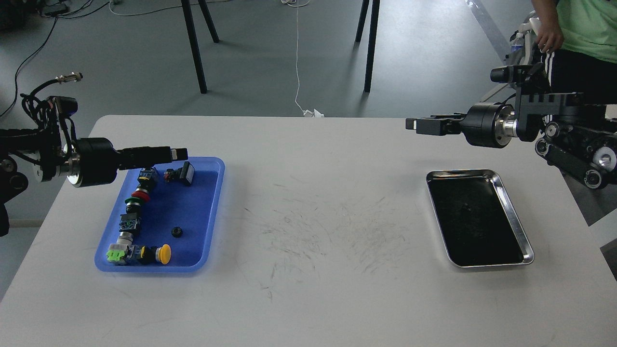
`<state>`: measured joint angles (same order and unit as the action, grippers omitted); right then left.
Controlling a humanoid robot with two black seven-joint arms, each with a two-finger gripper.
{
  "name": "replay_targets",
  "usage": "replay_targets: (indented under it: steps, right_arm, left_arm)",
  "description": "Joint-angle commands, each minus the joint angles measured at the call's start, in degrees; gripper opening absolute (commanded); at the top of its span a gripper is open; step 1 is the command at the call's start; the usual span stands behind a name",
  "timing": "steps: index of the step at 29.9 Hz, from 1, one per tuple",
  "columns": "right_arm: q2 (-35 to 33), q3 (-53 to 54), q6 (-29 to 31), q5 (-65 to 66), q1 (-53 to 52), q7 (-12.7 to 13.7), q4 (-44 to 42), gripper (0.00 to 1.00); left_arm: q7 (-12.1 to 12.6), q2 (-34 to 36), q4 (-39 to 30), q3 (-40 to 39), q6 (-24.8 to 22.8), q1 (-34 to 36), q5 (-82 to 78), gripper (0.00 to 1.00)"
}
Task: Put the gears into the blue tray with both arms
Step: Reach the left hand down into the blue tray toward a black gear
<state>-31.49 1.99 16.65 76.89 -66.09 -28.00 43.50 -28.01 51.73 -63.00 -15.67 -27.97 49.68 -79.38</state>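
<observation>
One gear (177, 232), a tiny black round knob, lies on the floor of the blue tray (193, 207) at the table's left, right of a column of colourful push-button switches (136, 212). My left gripper (179, 154) reaches in level from the left and hovers over the tray's far edge, above the topmost switches. It is seen side-on as one thin bar, so its fingers cannot be told apart. My right gripper (415, 126) points left, raised beyond the far end of the steel tray, and also reads as a single bar. No other gear is clearly visible.
A shiny steel tray (477, 231) with a dark inside lies at the right, with only a faint speck near its middle. A person in a green shirt (578, 24) stands at the far right. Chair legs (193, 43) and cables stand on the floor behind the table.
</observation>
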Motion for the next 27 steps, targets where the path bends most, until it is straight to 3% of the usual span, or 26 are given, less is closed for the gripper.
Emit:
replay_targets:
  steps: [1,4,9,14,27]
  right_arm:
    - [-0.1,0.9,-1.3,-2.1,0.2,0.0,-0.3,0.80]
    - [-0.1,3.1,-3.2,-6.7,0.3,0.0,-0.3,0.80]
    - [-0.1,3.2,-5.0,-19.4,0.9,0.0,-0.3,0.81]
    - [-0.5,5.3,-6.8,-24.3,3.2,0.0,-0.3,0.82]
    - [-1.2,8.2,-7.1,-42.6,7.7,0.0,-4.0,0.84]
  left_arm:
    - [0.0,0.1,-1.6,0.3,3.3,-0.5,-9.5,0.98]
    - [0.0,-0.3,-1.6,1.0,6.8,-1.0,-12.8,0.98]
    - [0.0,0.2,-1.8,1.6,8.4,-1.2,-14.4,0.96]
    - [0.0,0.3,-1.5,3.3,14.2,-3.8,-16.3,0.95]
    - [0.0,-0.6,-1.8,4.9,18.8,-9.9,-25.5,0.94]
